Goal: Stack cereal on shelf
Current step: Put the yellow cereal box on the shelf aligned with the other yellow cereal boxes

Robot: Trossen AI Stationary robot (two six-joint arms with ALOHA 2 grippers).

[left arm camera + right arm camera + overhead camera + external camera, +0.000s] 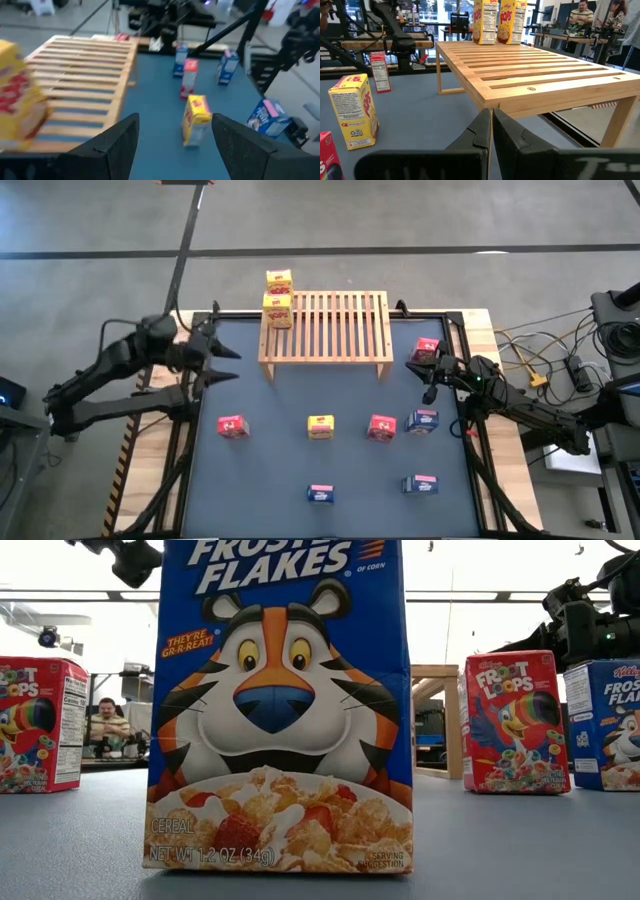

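- The wooden slatted shelf (326, 327) stands at upper centre of the high view, its long axis running left to right and its slats running top to bottom of the frame.
- Two yellow Corn Pops boxes (277, 310) are upright at the shelf's left end; the farther one (279, 281) stands within the back edge.
- On the blue desk (270, 470) a third yellow box (320, 426) stands mid-frame between two red Froot Loops boxes (232, 426) and (381, 428).
- Three blue Frosted Flakes boxes sit lower right; one (280, 705) fills the low view, hiding most of the shelf.
- A third red box (427, 348) is partly covered by the right gripper (491, 131), whose fingers are pressed together, empty.
- The left gripper (172, 145) is spread wide, holding nothing, just left of the shelf.
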